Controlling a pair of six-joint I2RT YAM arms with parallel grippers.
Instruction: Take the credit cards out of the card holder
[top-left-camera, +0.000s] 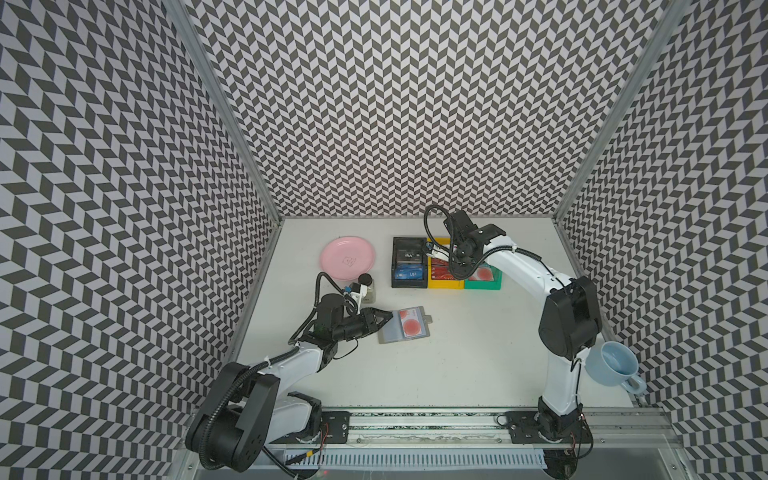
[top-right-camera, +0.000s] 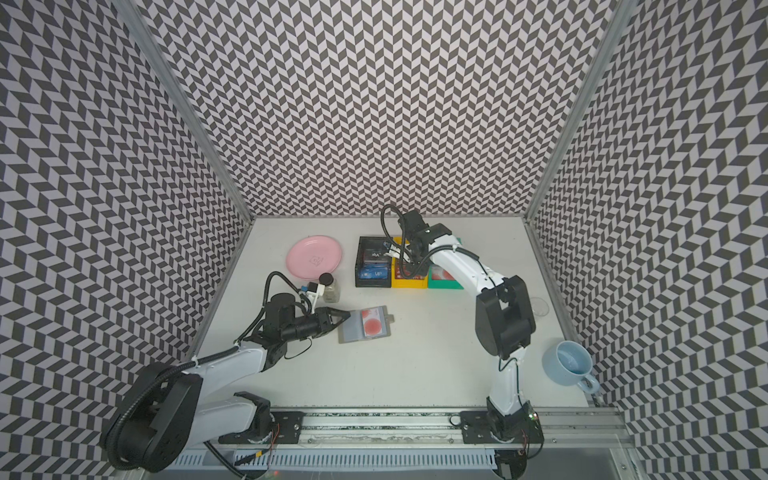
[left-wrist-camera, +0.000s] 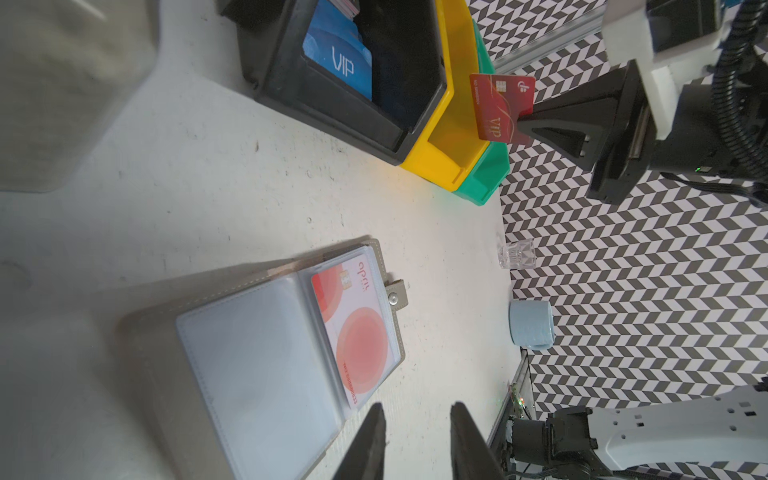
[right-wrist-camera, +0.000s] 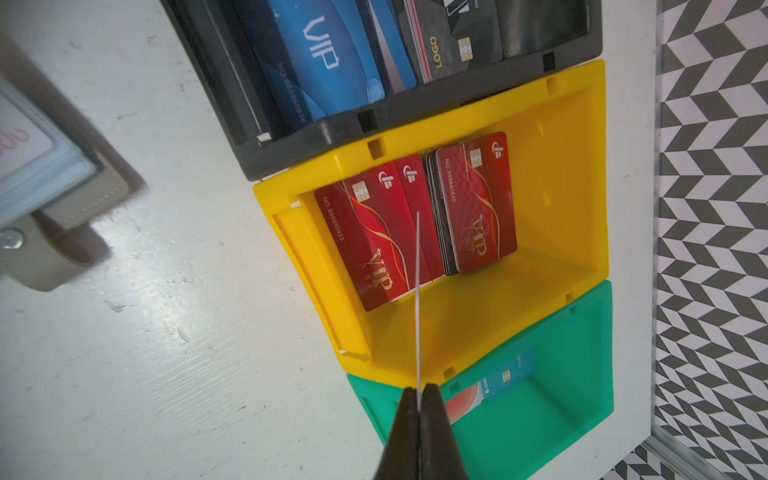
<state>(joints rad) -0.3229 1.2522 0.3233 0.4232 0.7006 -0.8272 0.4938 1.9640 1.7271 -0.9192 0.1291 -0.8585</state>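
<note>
The right claw is clamped on a red card with gold "VIP" lettering. The card is held on edge, so the right wrist view shows it only as a thin line running straight out from the tips. Directly below the claw sits a yellow bin holding two loose red cards and a small stack topped by a third. It stands between a black bin, which holds a blue card marked "VIP", and a green bin, making three bins in a row. The left claw has its jaws apart with nothing between them. Just beside its tips the grey card holder lies open on the tabletop, clear bluish sleeves facing up. One whitish card with a red circle sits in the page farther from the claw. Its long axis runs along the fold, crosswise to the claw's reach.
</note>
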